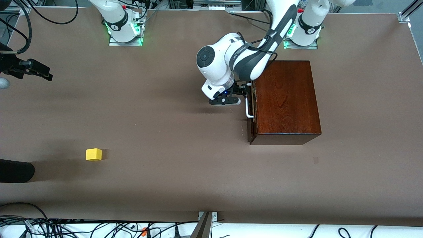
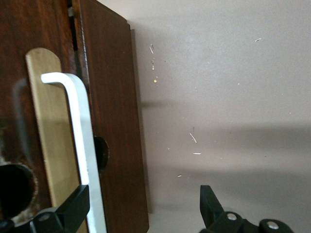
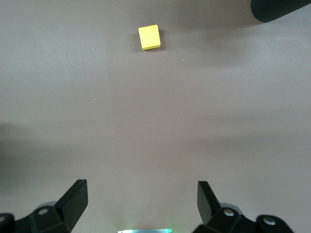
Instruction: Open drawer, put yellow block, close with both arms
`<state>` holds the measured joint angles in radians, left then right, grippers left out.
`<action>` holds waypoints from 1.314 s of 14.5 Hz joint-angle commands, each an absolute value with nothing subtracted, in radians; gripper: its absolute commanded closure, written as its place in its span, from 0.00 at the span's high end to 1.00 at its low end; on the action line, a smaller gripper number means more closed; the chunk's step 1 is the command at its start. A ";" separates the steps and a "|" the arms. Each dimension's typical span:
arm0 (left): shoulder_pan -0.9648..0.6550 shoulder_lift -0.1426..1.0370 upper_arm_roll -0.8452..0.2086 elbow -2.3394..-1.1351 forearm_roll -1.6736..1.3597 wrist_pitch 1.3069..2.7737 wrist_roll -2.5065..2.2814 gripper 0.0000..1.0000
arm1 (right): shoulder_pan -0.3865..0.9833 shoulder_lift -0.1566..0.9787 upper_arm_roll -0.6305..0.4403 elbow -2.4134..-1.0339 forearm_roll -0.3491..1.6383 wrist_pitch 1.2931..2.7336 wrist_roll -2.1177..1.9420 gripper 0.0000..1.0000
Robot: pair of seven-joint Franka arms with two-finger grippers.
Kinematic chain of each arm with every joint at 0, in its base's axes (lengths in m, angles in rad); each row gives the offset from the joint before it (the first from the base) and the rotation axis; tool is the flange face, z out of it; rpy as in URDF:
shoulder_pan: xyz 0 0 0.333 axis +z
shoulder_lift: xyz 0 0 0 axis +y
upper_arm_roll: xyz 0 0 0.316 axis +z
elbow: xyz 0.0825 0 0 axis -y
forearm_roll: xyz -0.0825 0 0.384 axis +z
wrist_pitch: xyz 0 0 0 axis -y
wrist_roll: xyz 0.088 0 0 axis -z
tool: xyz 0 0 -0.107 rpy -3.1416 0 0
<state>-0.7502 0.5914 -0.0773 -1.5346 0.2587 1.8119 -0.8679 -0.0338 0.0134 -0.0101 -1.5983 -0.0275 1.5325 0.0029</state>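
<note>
The dark reddish-brown wooden box [image 1: 287,99] stands toward the left arm's end of the table. Its drawer [image 1: 251,127] sits almost flush in the box, with a white U-shaped handle [image 1: 248,107] [image 2: 82,131] on its front. My left gripper [image 1: 245,93] [image 2: 144,204] is open at that front, and the handle bar lies between its fingers, close to one fingertip [image 2: 73,206]. The yellow block [image 1: 94,154] [image 3: 149,37] lies on the bare table toward the right arm's end. My right gripper [image 1: 44,74] [image 3: 143,199] hangs open and empty above the table, well short of the block.
A black cylinder [image 1: 15,171] [image 3: 282,9] reaches in over the table edge beside the block. The two arm bases [image 1: 124,29] stand along the table's edge farthest from the front camera. Cables [image 1: 66,228] lie past the nearest edge.
</note>
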 commanded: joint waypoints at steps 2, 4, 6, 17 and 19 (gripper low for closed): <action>-0.775 0.629 -0.066 -1.509 0.308 1.824 -0.906 1.00 | -0.041 0.009 -0.006 -1.601 -0.017 1.531 0.014 1.00; -0.776 0.640 -0.066 -1.506 0.314 1.825 -0.916 1.00 | -0.041 0.011 -0.006 -1.601 -0.017 1.532 0.014 1.00; -0.776 0.646 -0.066 -1.511 0.313 1.864 -0.919 1.00 | -0.041 0.011 -0.006 -1.601 -0.017 1.532 0.014 1.00; -0.796 0.644 -0.068 -1.490 0.299 1.925 -0.979 1.00 | -0.041 0.009 -0.006 -1.601 -0.017 1.531 0.014 1.00; -0.790 0.629 -0.063 -1.442 0.305 1.806 -0.976 1.00 | -0.041 0.008 -0.006 -1.600 -0.017 1.529 0.014 1.00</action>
